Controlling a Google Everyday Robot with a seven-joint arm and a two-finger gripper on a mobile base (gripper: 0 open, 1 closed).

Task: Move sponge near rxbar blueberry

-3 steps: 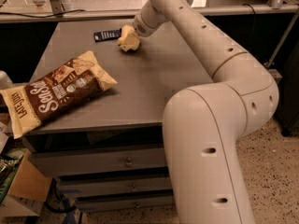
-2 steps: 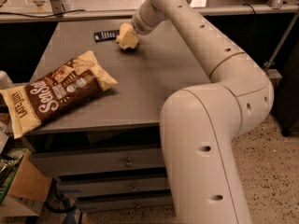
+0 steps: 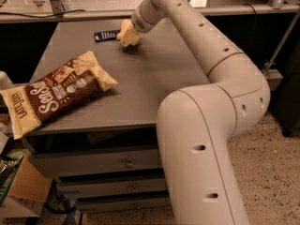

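Right now the hand is sitting at the far side of the grey desk, at the end of the long cream arm that is reaching across from the right. The fingers are opening and are letting go of the sponge. The hand is pale yellow and is hanging tilted at the end of the arm, and a small dark shadow is lying on the desk just below it. I cannot tell if the sponge is touching the surface or is a little above it.

The rxbar blueberry is lying flat on the desk just to the left of the hand. It is a dark, narrow wrapper, and its right end is coming very close to the hand, almost touching it as seen from the camera.

Nearer to the camera, well apart from these two things, a large brown-and-cream chip bag is lying at the left front part of the desk, with its one end hanging a little over the left edge. Under the desk top, drawers are showing, and a cardboard box is standing on the floor at the lower left.
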